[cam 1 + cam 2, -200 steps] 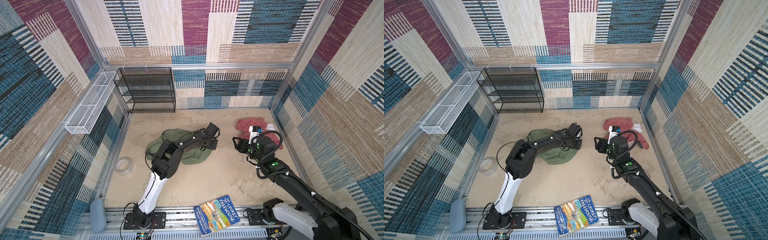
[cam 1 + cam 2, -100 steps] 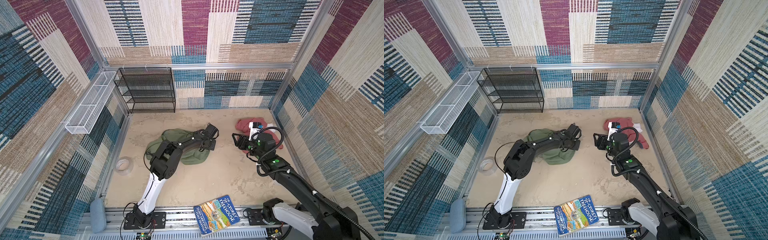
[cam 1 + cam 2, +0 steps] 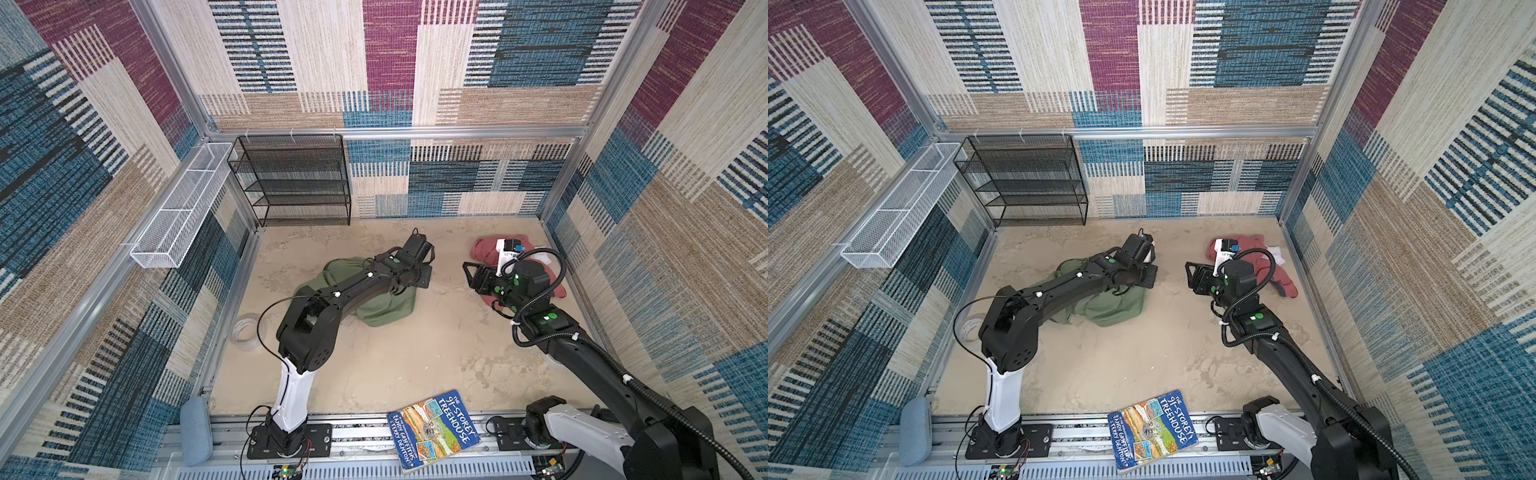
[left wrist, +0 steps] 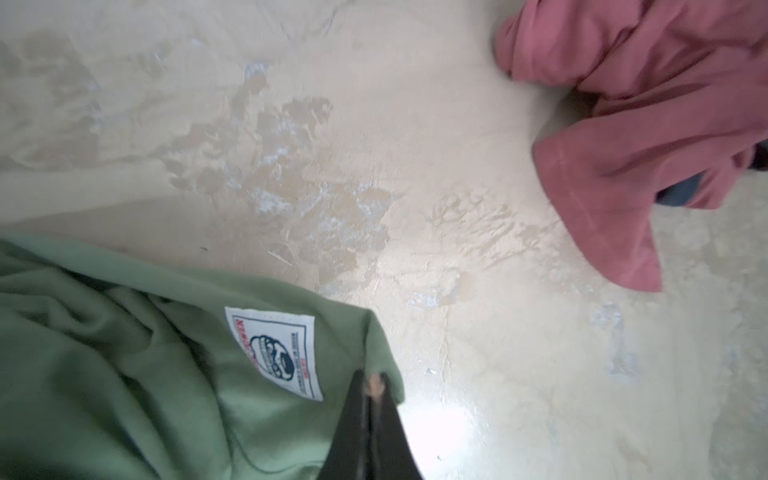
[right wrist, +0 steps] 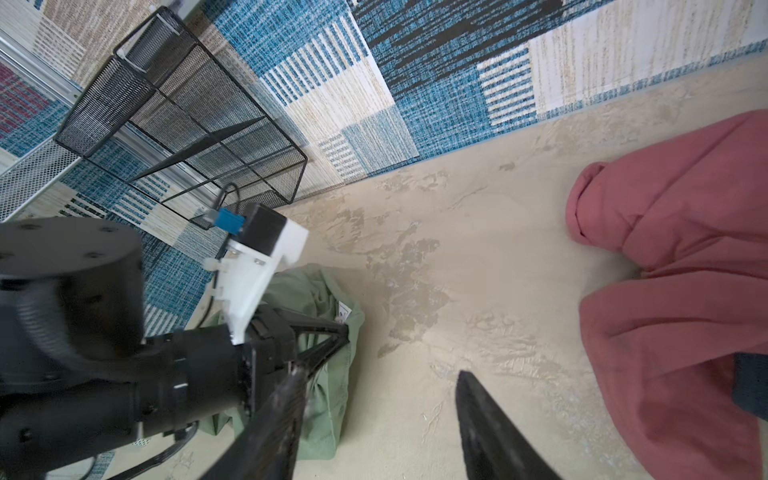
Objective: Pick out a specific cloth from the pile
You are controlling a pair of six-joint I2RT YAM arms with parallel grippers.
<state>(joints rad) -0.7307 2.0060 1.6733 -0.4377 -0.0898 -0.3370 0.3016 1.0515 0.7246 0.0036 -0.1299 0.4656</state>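
Cloth: we see the olive-green shirt (image 3: pixel 386 309) bunched on the sandy floor (image 4: pixel 415 166), left of centre and well apart from the dusty-red garment (image 3: pixel 484 249).
Left gripper (image 4: pixel 372 380): our fingers are pressed together, pinching the shirt's edge just beside its white label (image 4: pixel 274 353).
Right gripper (image 5: pixel 380 374): our jaws are spread and hold nothing, hovering over bare floor between the two garments.
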